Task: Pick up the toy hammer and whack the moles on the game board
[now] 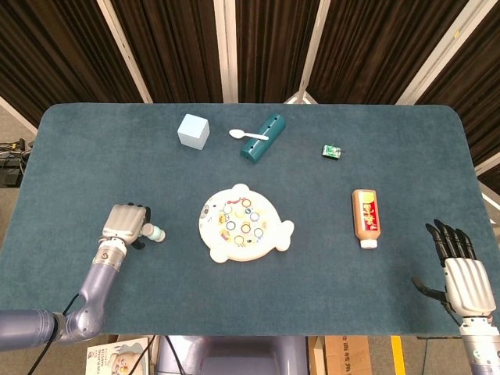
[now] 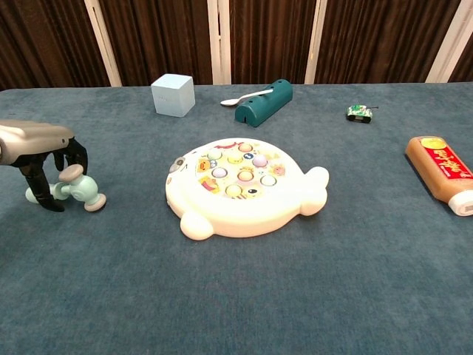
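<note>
The toy hammer (image 2: 74, 188) lies on the blue cloth at the left, mint with pink faces; only its head end (image 1: 154, 233) shows in the head view. My left hand (image 2: 33, 144) hovers right over its handle, dark fingers (image 2: 38, 188) hanging down on both sides of it without closing. From above, the left hand (image 1: 123, 223) covers the handle. The white whale-shaped game board (image 2: 244, 188) with its coloured moles sits mid-table, to the right of the hammer. Near the table's front right corner my right hand (image 1: 462, 273) stays with fingers spread, holding nothing.
At the back stand a pale blue cube (image 1: 193, 130) and a teal holder (image 1: 262, 136) with a white spoon (image 1: 248, 135) on it. A small green toy car (image 1: 332, 151) and a lying brown sauce bottle (image 1: 365, 217) are on the right.
</note>
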`<state>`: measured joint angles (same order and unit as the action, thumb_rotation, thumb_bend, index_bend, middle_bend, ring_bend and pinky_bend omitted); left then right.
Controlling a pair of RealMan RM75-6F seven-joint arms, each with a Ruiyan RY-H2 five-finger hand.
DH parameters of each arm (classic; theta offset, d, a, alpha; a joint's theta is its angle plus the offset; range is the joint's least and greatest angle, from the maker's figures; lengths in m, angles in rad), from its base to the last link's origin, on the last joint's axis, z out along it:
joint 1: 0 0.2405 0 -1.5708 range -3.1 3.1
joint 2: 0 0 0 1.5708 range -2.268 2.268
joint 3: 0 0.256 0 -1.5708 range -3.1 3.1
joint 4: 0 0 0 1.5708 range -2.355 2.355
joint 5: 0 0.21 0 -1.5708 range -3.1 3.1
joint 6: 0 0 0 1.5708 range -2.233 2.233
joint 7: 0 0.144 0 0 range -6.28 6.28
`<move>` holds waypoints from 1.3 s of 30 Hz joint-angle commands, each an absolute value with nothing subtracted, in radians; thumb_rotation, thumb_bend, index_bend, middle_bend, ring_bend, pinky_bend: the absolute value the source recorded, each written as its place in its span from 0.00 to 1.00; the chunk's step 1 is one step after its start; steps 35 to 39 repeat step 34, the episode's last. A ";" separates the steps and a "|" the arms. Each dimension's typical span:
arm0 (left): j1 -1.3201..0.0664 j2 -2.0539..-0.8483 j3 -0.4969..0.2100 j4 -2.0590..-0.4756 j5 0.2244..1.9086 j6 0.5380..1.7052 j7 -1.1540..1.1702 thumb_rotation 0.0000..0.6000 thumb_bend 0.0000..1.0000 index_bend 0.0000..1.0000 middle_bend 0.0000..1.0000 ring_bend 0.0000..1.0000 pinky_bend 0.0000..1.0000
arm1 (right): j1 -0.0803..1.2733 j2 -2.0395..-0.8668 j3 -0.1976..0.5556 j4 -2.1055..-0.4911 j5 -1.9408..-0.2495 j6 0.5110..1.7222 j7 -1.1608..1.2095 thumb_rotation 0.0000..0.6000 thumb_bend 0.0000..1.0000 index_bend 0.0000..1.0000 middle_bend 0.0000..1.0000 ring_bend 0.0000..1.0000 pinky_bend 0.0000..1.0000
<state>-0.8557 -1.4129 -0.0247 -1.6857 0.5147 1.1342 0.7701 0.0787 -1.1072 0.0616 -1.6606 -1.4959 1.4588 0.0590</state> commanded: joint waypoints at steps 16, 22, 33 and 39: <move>-0.707 -1.213 0.011 -1.936 0.767 1.343 0.652 1.00 0.00 0.08 0.07 0.06 0.15 | 0.077 -1.106 0.057 -1.653 -1.504 1.463 0.046 1.00 0.19 0.00 0.00 0.00 0.00; -0.532 -1.122 0.164 -2.033 1.047 1.525 0.564 1.00 0.00 0.05 0.03 0.01 0.07 | 0.077 -1.107 0.048 -1.653 -1.524 1.468 0.015 1.00 0.19 0.00 0.00 0.00 0.00; -0.217 -1.206 0.289 -1.701 1.461 1.862 0.341 1.00 0.00 0.01 0.00 0.00 0.05 | 0.079 -1.119 0.040 -1.633 -1.554 1.479 -0.047 1.00 0.19 0.00 0.00 0.00 0.00; -0.199 -1.209 0.288 -1.678 1.462 1.867 0.327 1.00 0.00 0.01 0.00 0.00 0.05 | 0.079 -1.121 0.040 -1.632 -1.554 1.479 -0.049 1.00 0.19 0.00 0.00 0.00 0.00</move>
